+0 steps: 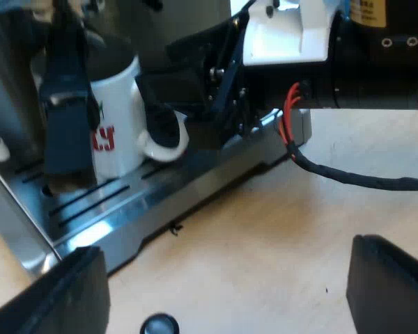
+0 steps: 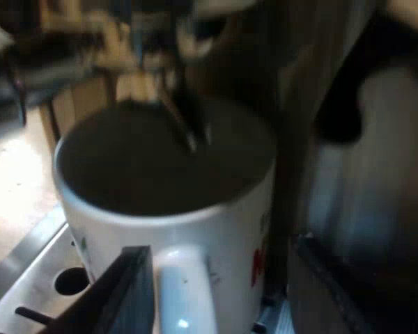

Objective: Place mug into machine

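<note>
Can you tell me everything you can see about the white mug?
The glossy white mug with red lettering looks ceramic, with a dark inside and a curved white handle. It stands upright on the slotted metal drip tray at the espresso machine's front. My right gripper has its black fingers open on either side of the handle.

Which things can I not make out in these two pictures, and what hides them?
Red lettering on the mug: left wrist view, a dark upright part stands before it.
Small black round thing on the table: left wrist view, cut by the picture's edge, so unnamed.
Machine parts over the mug: right wrist view, blurred.
</note>
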`<state>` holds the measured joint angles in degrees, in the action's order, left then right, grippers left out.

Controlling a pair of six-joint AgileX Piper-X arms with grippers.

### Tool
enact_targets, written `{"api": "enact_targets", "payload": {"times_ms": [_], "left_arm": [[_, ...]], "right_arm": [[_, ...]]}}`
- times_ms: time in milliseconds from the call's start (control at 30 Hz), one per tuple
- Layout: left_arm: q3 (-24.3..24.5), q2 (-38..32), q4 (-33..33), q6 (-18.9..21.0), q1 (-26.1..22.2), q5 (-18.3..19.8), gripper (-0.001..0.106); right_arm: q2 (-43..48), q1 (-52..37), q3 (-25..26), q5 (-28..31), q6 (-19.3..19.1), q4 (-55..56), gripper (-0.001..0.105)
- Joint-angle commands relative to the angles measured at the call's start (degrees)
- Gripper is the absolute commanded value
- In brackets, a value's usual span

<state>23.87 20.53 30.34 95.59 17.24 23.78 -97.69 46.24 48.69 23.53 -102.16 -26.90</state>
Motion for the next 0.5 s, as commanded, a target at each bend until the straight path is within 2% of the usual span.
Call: {"api": "enact_targets", "payload": {"times_ms": [33, 167, 333, 500], "left_arm": [[1.1, -0.1, 0.2, -0.1, 0.1, 0.4, 0.072], [2.1, -0.1, 0.2, -0.1, 0.1, 0.1, 0.072], [3.2, -0.1, 0.1, -0.1, 0.1, -2.2, 0.072], [5.7, -0.1, 0.1, -0.1, 0.1, -2.3, 0.072]], "right_arm": [[2.3, 0.3, 0.5, -0.4, -0.5, 3.2, 0.047], [5.9, 1.5, 0.5, -0.2, -0.5, 9.2, 0.047], [10.1, 3.1, 0.5, -0.2, -0.5, 13.9, 0.047], [15.2, 5.2, 0.5, -0.2, -0.5, 17.9, 0.047]]}}
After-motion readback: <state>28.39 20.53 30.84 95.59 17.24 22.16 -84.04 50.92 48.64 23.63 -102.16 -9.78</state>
